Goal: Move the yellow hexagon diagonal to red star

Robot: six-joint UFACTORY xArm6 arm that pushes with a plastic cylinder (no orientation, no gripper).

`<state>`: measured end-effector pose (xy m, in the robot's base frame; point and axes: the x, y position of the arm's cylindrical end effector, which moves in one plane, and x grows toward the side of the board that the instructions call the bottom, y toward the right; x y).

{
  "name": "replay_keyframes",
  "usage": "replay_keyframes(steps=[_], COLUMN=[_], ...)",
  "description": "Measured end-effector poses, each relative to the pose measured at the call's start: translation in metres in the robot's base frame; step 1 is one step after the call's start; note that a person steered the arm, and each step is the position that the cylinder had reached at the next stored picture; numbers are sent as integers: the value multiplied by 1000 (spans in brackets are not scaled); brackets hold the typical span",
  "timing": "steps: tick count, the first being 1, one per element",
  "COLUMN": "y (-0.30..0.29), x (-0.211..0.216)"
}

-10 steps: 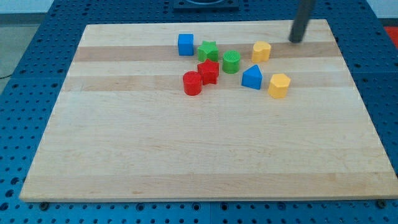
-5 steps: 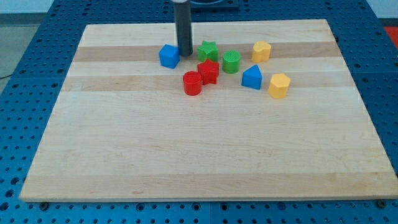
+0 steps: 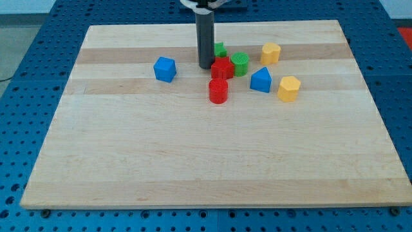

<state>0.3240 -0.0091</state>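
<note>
The yellow hexagon (image 3: 289, 88), a squat block with flat facets, sits right of centre in the upper part of the frame, just right of the blue triangle (image 3: 260, 80) and well apart from the red star (image 3: 222, 68). My tip (image 3: 205, 66), a plain rod with nothing to spread or pinch, stands on the counter (image 3: 193, 161) touching the red star's left edge. The green star (image 3: 219, 49) lies partly hidden behind the rod, the green cylinder (image 3: 239, 63) right of the red star, the red cylinder (image 3: 218, 91) below it, the blue cube (image 3: 165, 69) off left, and another yellow block (image 3: 270, 53) at upper right.
</note>
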Motion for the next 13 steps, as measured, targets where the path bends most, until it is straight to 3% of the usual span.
replay_keyframes(steps=[1, 5, 6, 7, 8, 9, 10, 12, 13], y=[56, 110, 109, 153, 184, 206, 220, 203, 175], x=[-8, 159, 80, 63, 92, 83, 118, 171, 149])
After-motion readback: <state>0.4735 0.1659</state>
